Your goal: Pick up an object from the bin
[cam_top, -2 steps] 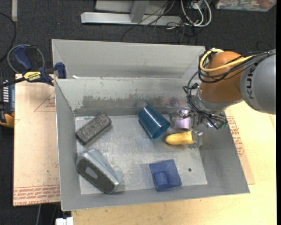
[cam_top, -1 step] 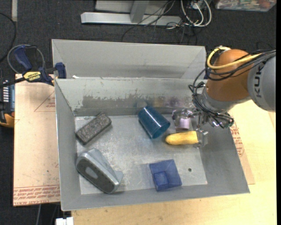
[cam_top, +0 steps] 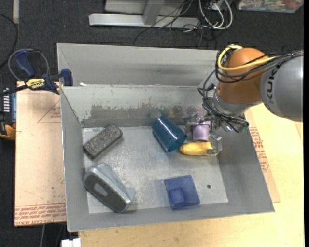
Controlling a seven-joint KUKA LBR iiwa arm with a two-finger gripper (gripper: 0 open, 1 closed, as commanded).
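Blue square box [cam_top: 181,191]: nearest the viewer, flat on the bin floor, in front of the blue cup [cam_top: 168,134], which lies on its side mid-bin.

Grey stapler-shaped tool [cam_top: 108,188]: front-left of the cup, well apart from it.

Grey speckled block [cam_top: 101,141]: left of the cup.

Yellow banana-shaped piece [cam_top: 195,148]: just right of the cup.

Gripper [cam_top: 212,144], under an orange wrist cover [cam_top: 240,72]: down at the banana's far end from the cup; whether open or closed cannot be told.

Small purple piece [cam_top: 200,130]: right of the cup, close against the gripper.

Bin [cam_top: 145,103]: grey metal, scuffed floor, sloped walls.

Bench [cam_top: 145,239]: pale.

Floor [cam_top: 48,19]: dark carpet behind the cup, beyond the bin, with cables [cam_top: 212,14].
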